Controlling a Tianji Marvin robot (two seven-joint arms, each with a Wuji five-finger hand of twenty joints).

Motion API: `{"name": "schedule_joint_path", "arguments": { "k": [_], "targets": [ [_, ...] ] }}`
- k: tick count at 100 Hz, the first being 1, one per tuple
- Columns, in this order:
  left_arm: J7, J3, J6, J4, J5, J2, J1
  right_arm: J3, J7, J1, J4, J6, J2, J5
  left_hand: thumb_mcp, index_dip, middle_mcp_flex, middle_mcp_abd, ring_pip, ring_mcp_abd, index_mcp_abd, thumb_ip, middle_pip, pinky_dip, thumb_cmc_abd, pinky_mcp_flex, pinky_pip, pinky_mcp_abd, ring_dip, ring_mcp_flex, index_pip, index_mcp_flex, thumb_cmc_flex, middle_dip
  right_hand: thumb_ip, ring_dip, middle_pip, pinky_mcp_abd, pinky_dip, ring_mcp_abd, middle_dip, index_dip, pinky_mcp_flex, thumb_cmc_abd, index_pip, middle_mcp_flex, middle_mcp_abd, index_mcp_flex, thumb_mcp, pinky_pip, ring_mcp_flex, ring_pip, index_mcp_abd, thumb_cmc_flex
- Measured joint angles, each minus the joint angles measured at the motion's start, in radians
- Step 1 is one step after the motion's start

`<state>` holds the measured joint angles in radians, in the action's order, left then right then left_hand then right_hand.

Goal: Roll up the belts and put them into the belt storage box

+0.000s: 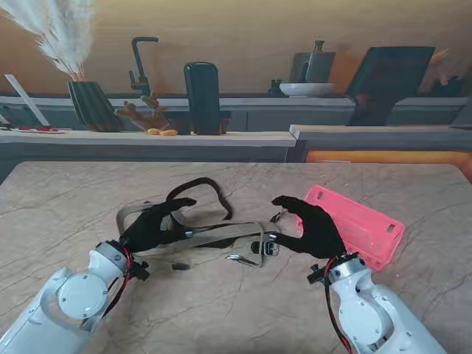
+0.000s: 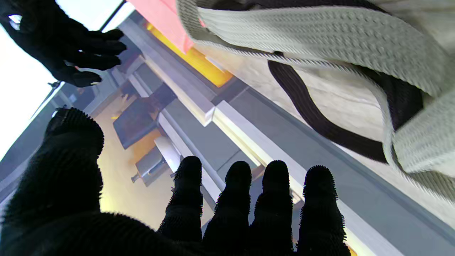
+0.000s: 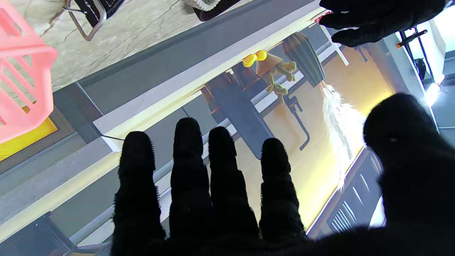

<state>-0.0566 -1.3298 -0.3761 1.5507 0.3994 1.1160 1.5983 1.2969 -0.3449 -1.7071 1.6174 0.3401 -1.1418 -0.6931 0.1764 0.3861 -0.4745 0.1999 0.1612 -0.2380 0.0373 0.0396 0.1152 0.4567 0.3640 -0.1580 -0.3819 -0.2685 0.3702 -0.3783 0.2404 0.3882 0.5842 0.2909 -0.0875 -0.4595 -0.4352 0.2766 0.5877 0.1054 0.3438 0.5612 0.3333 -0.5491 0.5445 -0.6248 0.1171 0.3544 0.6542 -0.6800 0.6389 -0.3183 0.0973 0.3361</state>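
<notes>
A beige woven belt (image 1: 221, 231) lies in loose loops at the table's middle, tangled with a black belt (image 1: 210, 184) that loops farther from me. Its metal buckle (image 1: 267, 248) rests by my right thumb. My left hand (image 1: 151, 225) hovers over the belts' left loops, fingers stretched and apart, holding nothing. The left wrist view shows the beige belt (image 2: 320, 35) and black belt (image 2: 320, 124) beneath the fingertips (image 2: 238, 177). My right hand (image 1: 313, 225) is open between the buckle and the pink belt storage box (image 1: 365, 228). The box (image 3: 21, 71) looks empty.
Beyond the marble table's far edge (image 1: 236, 164) runs a counter with a dark ribbed vase (image 1: 92, 107), a tall dark jar (image 1: 202, 98), a black faucet (image 1: 139, 63) and a white bowl (image 1: 306, 89). Bare tabletop (image 1: 59, 206) lies to my left.
</notes>
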Motion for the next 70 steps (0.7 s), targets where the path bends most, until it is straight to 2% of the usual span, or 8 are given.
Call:
{"name": "schedule_joint_path", "arguments": {
  "k": [8, 11, 22, 28, 35, 48, 58, 70],
  "targets": [
    [0.124, 0.022, -0.007, -0.012, 0.040, -0.006, -0.004, 0.000, -0.001, 0.000, 0.000, 0.000, 0.000, 0.000, -0.001, 0.000, -0.001, 0.000, -0.001, 0.000, 0.000, 0.000, 0.000, 0.000, -0.001, -0.003, 0.002, 0.000, 0.000, 0.000, 0.000, 0.001, 0.005, 0.000, 0.000, 0.000, 0.000, 0.000, 0.000, 0.000, 0.000, 0.000, 0.000, 0.000, 0.000, 0.000, 0.000, 0.000, 0.000, 0.000, 0.000, 0.000, 0.000, 0.000],
    [0.146, 0.026, -0.014, -0.017, 0.036, -0.005, -0.006, 0.000, -0.001, 0.001, -0.001, 0.000, 0.000, 0.000, -0.001, 0.000, -0.001, 0.000, -0.001, 0.000, 0.000, 0.000, 0.000, 0.000, -0.006, -0.001, 0.002, 0.000, 0.000, 0.000, 0.000, 0.001, 0.005, 0.000, 0.000, 0.000, 0.000, 0.000, 0.001, 0.000, 0.000, 0.000, 0.000, 0.000, 0.000, 0.000, 0.000, 0.000, 0.000, 0.000, 0.000, 0.000, 0.000, 0.000],
    [0.105, 0.019, -0.022, -0.019, -0.033, 0.003, -0.007, -0.003, -0.003, 0.001, 0.000, -0.009, 0.000, 0.000, -0.001, 0.000, -0.001, 0.000, 0.001, 0.000, 0.000, 0.000, 0.000, 0.000, -0.006, -0.008, 0.002, 0.000, 0.000, 0.000, 0.000, 0.001, 0.005, 0.000, 0.000, -0.001, 0.000, 0.000, 0.001, 0.000, 0.000, 0.000, 0.000, 0.000, 0.008, -0.003, 0.000, 0.023, 0.000, 0.000, 0.009, -0.016, 0.000, 0.000],
    [0.111, 0.018, -0.022, -0.018, -0.020, 0.006, -0.006, -0.010, -0.008, 0.002, 0.000, -0.016, 0.000, -0.002, -0.001, 0.000, -0.001, 0.000, 0.002, 0.000, 0.000, 0.000, 0.000, 0.000, -0.006, -0.011, 0.002, 0.000, 0.000, -0.004, 0.000, 0.002, 0.005, 0.000, 0.000, -0.009, -0.009, 0.000, 0.001, 0.000, 0.005, 0.000, 0.001, 0.000, 0.012, -0.016, 0.001, 0.037, -0.005, 0.000, 0.009, -0.021, 0.000, 0.013],
    [0.155, 0.019, -0.022, -0.018, 0.022, 0.010, -0.003, -0.019, -0.002, 0.005, 0.002, -0.022, 0.003, -0.026, -0.001, 0.000, -0.012, 0.000, 0.004, 0.000, 0.000, 0.000, 0.002, 0.000, -0.006, -0.011, 0.002, 0.000, 0.000, -0.006, 0.000, 0.002, 0.006, 0.000, 0.002, -0.012, -0.013, -0.002, 0.001, 0.000, 0.006, 0.001, 0.011, 0.000, 0.018, -0.033, 0.006, 0.043, 0.004, 0.000, 0.019, -0.035, 0.000, 0.020],
    [0.180, 0.023, -0.025, -0.018, 0.021, 0.015, -0.002, -0.029, 0.113, 0.019, 0.026, -0.031, 0.025, -0.151, -0.001, 0.000, -0.012, 0.000, 0.012, 0.000, 0.000, 0.000, 0.002, 0.000, -0.006, -0.019, 0.002, 0.000, 0.000, -0.017, 0.000, 0.002, 0.006, 0.000, 0.002, -0.023, -0.030, -0.014, 0.001, 0.000, 0.006, 0.001, 0.012, 0.000, 0.029, -0.035, 0.007, 0.076, 0.022, 0.000, 0.019, -0.052, 0.000, 0.031],
    [0.183, 0.026, -0.026, -0.020, 0.011, 0.019, -0.003, -0.038, 0.195, 0.042, 0.031, 0.043, 0.050, -0.196, -0.001, 0.001, -0.012, 0.000, 0.014, 0.000, 0.000, 0.000, 0.002, 0.000, -0.006, -0.028, 0.001, 0.000, 0.000, -0.017, 0.000, 0.003, 0.006, 0.002, 0.002, -0.023, -0.036, -0.025, 0.001, -0.002, 0.008, 0.001, 0.013, -0.002, 0.034, -0.046, 0.008, 0.094, 0.042, 0.000, 0.030, -0.074, 0.006, 0.031],
    [0.183, 0.026, -0.024, -0.021, 0.000, 0.021, -0.004, -0.051, 0.256, 0.088, 0.027, 0.159, 0.082, -0.336, -0.001, 0.001, -0.024, 0.000, 0.020, 0.000, 0.000, 0.000, 0.002, 0.000, -0.006, -0.028, -0.010, 0.000, 0.004, -0.017, 0.000, 0.004, 0.006, 0.003, 0.002, -0.024, -0.036, -0.040, 0.001, -0.021, 0.009, 0.001, 0.014, -0.008, 0.038, -0.046, 0.007, 0.094, 0.071, 0.000, 0.030, -0.074, 0.040, 0.038]
  ]
}}
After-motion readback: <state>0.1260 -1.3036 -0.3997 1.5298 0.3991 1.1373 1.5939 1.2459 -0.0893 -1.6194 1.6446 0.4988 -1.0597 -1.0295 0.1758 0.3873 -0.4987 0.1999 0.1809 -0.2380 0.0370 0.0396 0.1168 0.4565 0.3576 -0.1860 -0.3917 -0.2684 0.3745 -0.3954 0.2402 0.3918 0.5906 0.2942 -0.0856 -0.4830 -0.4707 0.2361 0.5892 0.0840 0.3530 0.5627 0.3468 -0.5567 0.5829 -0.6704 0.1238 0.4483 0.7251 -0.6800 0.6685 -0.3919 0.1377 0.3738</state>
